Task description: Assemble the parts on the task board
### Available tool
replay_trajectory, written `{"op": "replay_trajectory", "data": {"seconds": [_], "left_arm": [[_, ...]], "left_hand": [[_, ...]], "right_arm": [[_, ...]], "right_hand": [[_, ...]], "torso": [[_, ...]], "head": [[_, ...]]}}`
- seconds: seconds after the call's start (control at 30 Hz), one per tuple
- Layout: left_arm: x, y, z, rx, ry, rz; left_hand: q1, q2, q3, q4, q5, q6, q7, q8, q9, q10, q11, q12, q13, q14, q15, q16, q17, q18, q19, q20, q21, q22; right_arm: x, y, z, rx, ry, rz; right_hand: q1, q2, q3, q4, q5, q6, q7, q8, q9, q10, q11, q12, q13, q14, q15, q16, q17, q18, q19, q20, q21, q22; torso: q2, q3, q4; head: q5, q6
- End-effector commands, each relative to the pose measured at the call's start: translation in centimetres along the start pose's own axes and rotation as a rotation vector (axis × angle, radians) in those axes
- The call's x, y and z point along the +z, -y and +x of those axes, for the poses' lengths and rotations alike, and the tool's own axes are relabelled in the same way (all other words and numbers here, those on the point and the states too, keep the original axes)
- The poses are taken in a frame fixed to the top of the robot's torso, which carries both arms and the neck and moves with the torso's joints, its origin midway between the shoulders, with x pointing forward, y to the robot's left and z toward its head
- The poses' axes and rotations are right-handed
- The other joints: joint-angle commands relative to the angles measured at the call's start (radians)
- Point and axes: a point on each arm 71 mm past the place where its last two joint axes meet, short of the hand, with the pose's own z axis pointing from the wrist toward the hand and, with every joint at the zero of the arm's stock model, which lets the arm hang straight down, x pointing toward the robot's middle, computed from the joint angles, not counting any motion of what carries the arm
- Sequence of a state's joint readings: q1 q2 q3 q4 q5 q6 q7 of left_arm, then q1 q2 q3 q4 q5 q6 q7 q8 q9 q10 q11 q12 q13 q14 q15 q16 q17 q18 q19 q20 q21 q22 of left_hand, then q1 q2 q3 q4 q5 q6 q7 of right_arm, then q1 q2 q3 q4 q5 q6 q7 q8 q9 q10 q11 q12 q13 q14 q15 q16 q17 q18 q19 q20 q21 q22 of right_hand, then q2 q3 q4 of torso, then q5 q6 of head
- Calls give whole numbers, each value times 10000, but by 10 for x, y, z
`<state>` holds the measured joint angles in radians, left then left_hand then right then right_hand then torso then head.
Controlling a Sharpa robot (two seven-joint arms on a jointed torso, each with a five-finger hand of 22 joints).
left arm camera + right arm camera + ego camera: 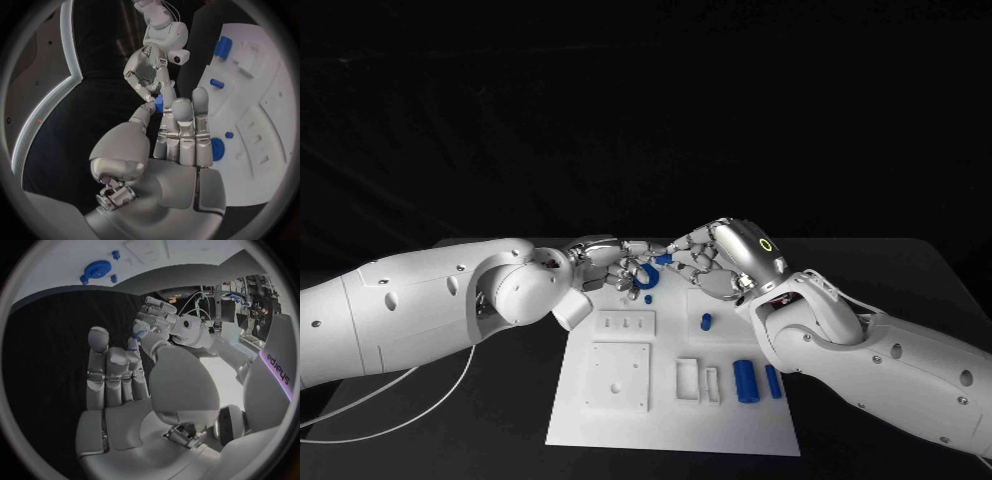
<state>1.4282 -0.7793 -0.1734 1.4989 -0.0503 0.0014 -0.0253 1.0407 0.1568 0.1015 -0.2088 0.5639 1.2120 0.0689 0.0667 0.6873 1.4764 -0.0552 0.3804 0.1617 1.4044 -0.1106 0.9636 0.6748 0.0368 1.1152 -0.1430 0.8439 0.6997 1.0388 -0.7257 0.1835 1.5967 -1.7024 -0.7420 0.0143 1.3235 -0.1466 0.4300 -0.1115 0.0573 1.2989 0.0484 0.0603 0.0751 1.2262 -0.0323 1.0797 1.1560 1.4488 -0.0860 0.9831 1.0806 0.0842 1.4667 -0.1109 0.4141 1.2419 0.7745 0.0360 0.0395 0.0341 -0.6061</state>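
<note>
Where the two silver hands meet above the far end of the task board [672, 440], a small blue part [662, 259] sits between their fingertips. The left hand [600, 262] reaches in from its white arm with its fingers held straight and close together, and in the left wrist view the blue part [159, 103] shows at the tip of its thumb, touched from the other side by the right hand's fingertips [149, 94]. The right hand [726, 257] comes in from the opposite side with its back turned up, a small green ring light glowing on it. From the right wrist view its fingers [109, 371] stand upright and side by side, with a bit of blue [132, 342] at one tip, right against the left hand's fingers [150, 320]. Which of the two hands truly carries the part I cannot tell; both touch it.

Just below the fingertips a blue ring-shaped piece [648, 276] lies on the board's far end, with a tiny blue piece [648, 297] near it. Further along the white plate, a short blue peg [707, 321] lies near the right forearm. Toward the near end, two blue cylinders [744, 380] lie side by side close to the board's right edge, beside two narrow white slots [689, 378]. A square white plate with holes lies on the board's left half, and a smaller slotted white plate [627, 322] sits beyond it. The board rests on the black table [877, 275].
</note>
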Motion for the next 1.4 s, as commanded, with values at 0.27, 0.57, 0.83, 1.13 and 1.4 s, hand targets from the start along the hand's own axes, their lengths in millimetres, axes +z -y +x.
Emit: {"op": "replay_trajectory", "data": {"seconds": [0.27,0.57,0.83,1.13,1.4], "left_arm": [[1,-2,5,171,-328,-164],[2,-3,7,276,-475,-365],[2,-5,8,451,-702,-579],[2,-5,9,486,-714,-662],[2,-5,8,450,-579,-685]], "left_hand": [[-46,98,338,-222,-67,1187,-926,17,18,397,-205,-8,-5,101,-164,45,-8,-75,-7,-22,32,25],[110,59,208,12,-383,1095,-878,16,-286,396,-186,-257,-65,72,-127,-76,-122,-67,-26,18,-56,12],[125,33,198,35,-383,1063,-874,6,-335,392,-172,-297,-74,52,-120,-96,-140,-66,-26,22,-62,19],[131,-3,-257,510,-1286,942,-851,-12,-635,388,-135,-476,-108,24,-81,-242,-259,-73,-53,63,-160,-14],[448,-98,-1246,1522,-3203,823,-771,3,-1280,370,-57,-820,-142,-7,-19,-423,-385,-61,-41,130,-318,-106]], "right_arm": [[1,-5,-1,173,179,-332],[1,-5,-1,190,210,-320],[2,-5,0,234,245,-318],[2,-6,1,307,100,-353],[2,-6,2,360,43,-366]], "right_hand": [[-273,409,-6,545,-78,44,-152,41,25,96,-104,23,26,-1,-137,87,75,-191,434,-98,66,-45],[-778,448,1206,658,-93,-91,-123,46,33,140,-122,-77,26,2,-168,90,160,-261,435,-160,115,-60],[-1018,497,1544,505,-89,-113,-109,48,38,155,-117,-114,61,12,-166,75,224,-259,430,-160,128,-76],[-1105,535,1596,403,-90,-100,-113,51,46,183,-118,-90,128,23,-164,50,256,-262,425,-156,157,-74],[-1117,531,1584,363,-90,-49,-130,57,65,201,-127,-59,171,25,-170,45,268,-266,424,-161,182,-62]], "torso": [[3,5,1],[0,6,0],[2,0,1],[0,-1,2],[-1,4,2]], "head": [[-3,-4],[-34,12],[-70,33],[-66,33],[-61,29]]}}
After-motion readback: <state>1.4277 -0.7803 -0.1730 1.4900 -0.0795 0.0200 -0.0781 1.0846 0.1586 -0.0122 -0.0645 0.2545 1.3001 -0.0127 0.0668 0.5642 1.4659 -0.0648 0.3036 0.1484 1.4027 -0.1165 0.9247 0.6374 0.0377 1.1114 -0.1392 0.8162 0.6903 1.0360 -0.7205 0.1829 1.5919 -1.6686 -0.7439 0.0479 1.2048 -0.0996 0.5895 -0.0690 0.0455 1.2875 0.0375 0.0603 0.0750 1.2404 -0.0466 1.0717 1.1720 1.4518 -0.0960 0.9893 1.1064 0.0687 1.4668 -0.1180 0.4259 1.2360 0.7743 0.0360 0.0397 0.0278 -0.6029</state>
